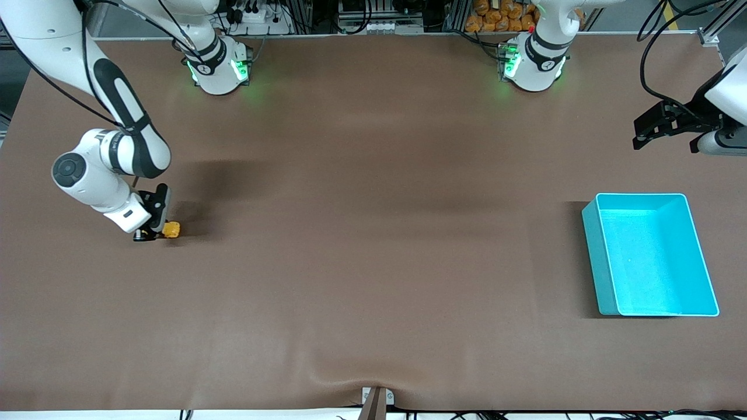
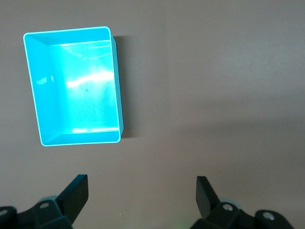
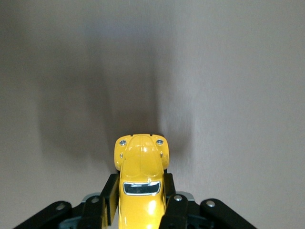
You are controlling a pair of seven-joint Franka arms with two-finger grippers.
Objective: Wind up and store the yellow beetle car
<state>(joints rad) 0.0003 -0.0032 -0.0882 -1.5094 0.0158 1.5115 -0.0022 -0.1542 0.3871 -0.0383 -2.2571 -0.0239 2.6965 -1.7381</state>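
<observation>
Lying nearest the front camera, toward the left arm's end of the table, is a turquoise bin (image 1: 649, 255), an open rectangular tub resting flat on the brown table cover (image 1: 373, 262); the left wrist view shows its interior (image 2: 71, 86) holding no objects, only glare on the floor of the tub.

Somewhat farther from the camera, toward the right arm's end of the table, sits the yellow beetle car (image 1: 171, 229). The right gripper (image 1: 153, 230) is down at table level with its black fingers closed on the car's flanks. In the right wrist view the car (image 3: 141, 181) points away from the wrist, its rounded hood, two small headlights and dark windshield in plain sight, one finger (image 3: 109, 198) pressed against each side of the body. The wheels are hidden beneath the body and fingers, so whether they touch the cover cannot be told for certain, though the car appears to be at or very close to the surface.

Farther still, at the table's edge on the left arm's end, the left gripper (image 1: 665, 125) hangs in the air above the cover, waiting. The left wrist view shows its two fingers (image 2: 76, 193) spread wide apart with nothing between them.
</observation>
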